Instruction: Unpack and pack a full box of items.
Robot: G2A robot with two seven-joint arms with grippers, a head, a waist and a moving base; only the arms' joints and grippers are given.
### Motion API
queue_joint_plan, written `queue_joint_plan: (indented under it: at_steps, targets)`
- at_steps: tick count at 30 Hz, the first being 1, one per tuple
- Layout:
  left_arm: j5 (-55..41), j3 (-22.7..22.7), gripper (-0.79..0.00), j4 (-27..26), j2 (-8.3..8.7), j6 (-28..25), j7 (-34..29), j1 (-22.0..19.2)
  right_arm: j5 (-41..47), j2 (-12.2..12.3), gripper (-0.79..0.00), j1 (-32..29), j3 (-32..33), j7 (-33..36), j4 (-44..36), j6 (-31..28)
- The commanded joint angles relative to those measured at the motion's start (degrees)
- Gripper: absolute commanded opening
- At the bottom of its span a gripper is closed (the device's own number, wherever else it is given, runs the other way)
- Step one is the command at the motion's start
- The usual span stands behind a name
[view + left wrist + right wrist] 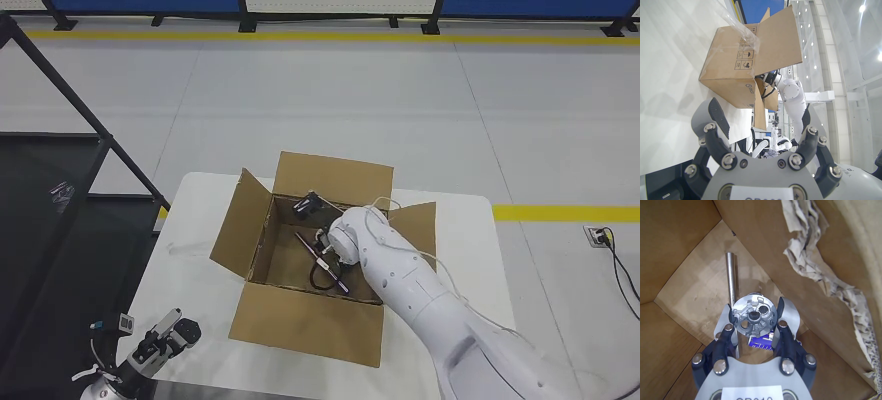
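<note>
Steel disc (745, 321), notched and drilled with holes, sits clamped by its rim between the two fingers of the right hand (755, 311), low inside the cardboard box (696, 285). Just under it lies a small blue packet (761, 343). Beside that, a shiny rod (730, 275) lies flat on the box floor, pointing toward the far corner. A torn, ragged cardboard edge runs along one wall. Farther out, the box stands on the white surface (200, 260) with its flaps (335, 170) standing up. The left hand (761, 113) is spread wide and empty near the surface's corner, well apart from the box.

The likely trouble is the grip: a heavy round part held only at two points on its edge could twist or slip and drop onto the rod. On the way up, the arm could also snag a flap or the torn edge, and nothing is steadying the box
</note>
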Motion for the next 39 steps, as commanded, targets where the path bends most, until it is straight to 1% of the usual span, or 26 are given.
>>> queue_joint_plan:
  at_steps: [1, 2, 3, 6, 7, 8, 13, 19, 21, 24, 27, 31, 36, 39]
  targets:
    - [0.0, 0.0, 0.0, 0.0, 0.0, 0.0, 0.0, 0.0, -0.13, -0.07, -0.259, 0.02, 0.16, 0.04, 0.12, -0.15]
    - [0.0, 0.0, 0.0, 0.0, 0.0, 0.0, 0.0, 0.0, -0.28, -0.1, -0.197, 0.02, 0.21, 0.03, 0.17, -0.27]
    - [0.0, 0.0, 0.0, 0.0, 0.0, 0.0, 0.0, 0.0, -0.37, -0.13, -0.169, 0.0, 0.28, 0.04, 0.27, -0.34]
    - [0.0, 0.0, 0.0, 0.0, 0.0, 0.0, 0.0, 0.0, -0.59, -0.21, -0.123, -0.04, 0.53, 0.09, 0.43, -0.49]
    - [0.0, 0.0, 0.0, 0.0, 0.0, 0.0, 0.0, 0.0, -0.63, -0.23, -0.089, -0.07, 0.64, 0.09, 0.47, -0.58]
    - [0.0, 0.0, 0.0, 0.0, 0.0, 0.0, 0.0, 0.0, -0.72, -0.24, 0.0, -0.09, 0.72, 0.13, 0.51, -0.63]
    - [0.0, 0.0, 0.0, 0.0, 0.0, 0.0, 0.0, 0.0, -0.88, -0.22, 0.0, -0.09, 1.38, -0.03, 0.12, -0.98]
    - [0.0, 0.0, 0.0, 0.0, 0.0, 0.0, 0.0, 0.0, -1.08, 0.43, 0.0, 0.01, 2.86, -0.72, -2.15, -1.42]
    - [0.0, 0.0, 0.0, 0.0, 0.0, 0.0, 0.0, 0.0, -0.94, 0.84, 0.0, -0.1, 3.56, -0.67, -3.72, -2.44]
    - [0.0, 0.0, 0.0, 0.0, 0.0, 0.0, 0.0, 0.0, -0.26, 1.82, 0.0, -0.4, 5.14, -0.13, -6.96, -5.52]
    - [0.01, 0.09, 0.0, -0.36, -0.03, 0.36, 0.82, -0.05, -0.2, 3.3, 0.0, -1.28, 7.2, 1.02, -11.66, -8.14]
    - [0.1, -0.37, 0.0, -1.22, 0.03, 0.24, 1.43, 0.28, -1.17, 6.09, 0.0, -4.57, 11.24, 2.62, -21.13, -10.19]
    - [1.41, -1.14, 0.0, -2.72, 0.13, -0.39, 2.6, 0.47, -3.26, 10.14, 0.0, -12.42, 18.73, 7.87, -39.31, -10.95]
    - [6.34, -1.6, 0.0, -4.99, 0.13, -1.72, 5.85, 0.9, -4.14, 12.13, 0.0, -17.65, 23.51, 13.08, -50.99, -11.04]
